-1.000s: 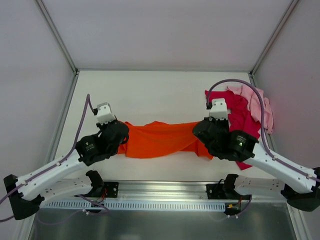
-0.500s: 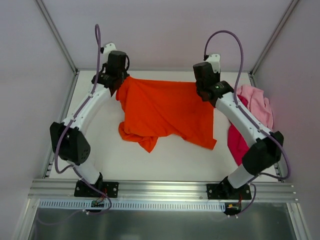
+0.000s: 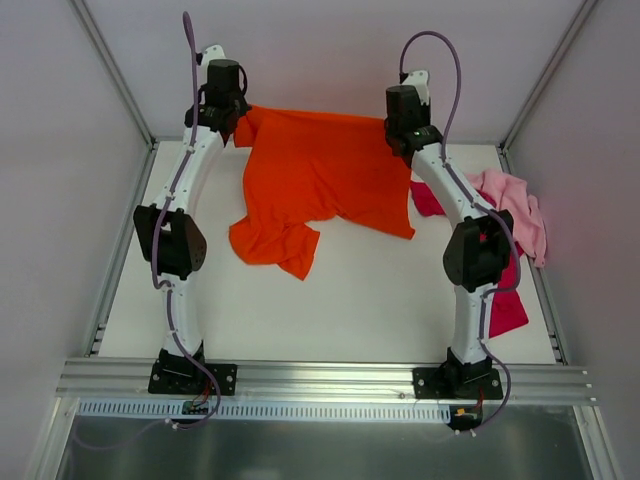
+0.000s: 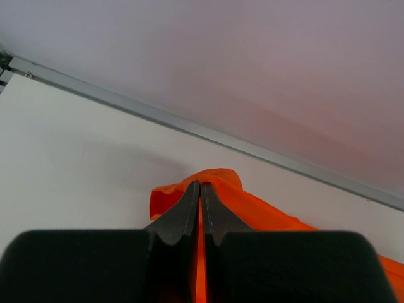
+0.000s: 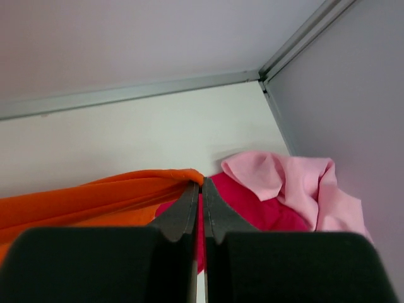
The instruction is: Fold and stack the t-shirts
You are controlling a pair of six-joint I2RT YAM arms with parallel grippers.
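Orange t-shirt (image 3: 320,180) pulled back, left hand (image 4: 201,184), right hand (image 5: 202,183) pinching its corners, pink t-shirt (image 3: 515,205), magenta t-shirt (image 3: 508,305) at right

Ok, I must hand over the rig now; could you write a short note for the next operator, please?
Left gripper: shut on a far corner of the orange t-shirt.
Right gripper: shut on the other far corner.
Orange t-shirt: stretched between both grippers near the back wall, its near end bunched on the table.
Pink t-shirt and magenta-red t-shirt: crumpled together at the right edge.
Done: nothing folded or stacked.
Left: lay orange flat, fold it, then fold and stack the other two.
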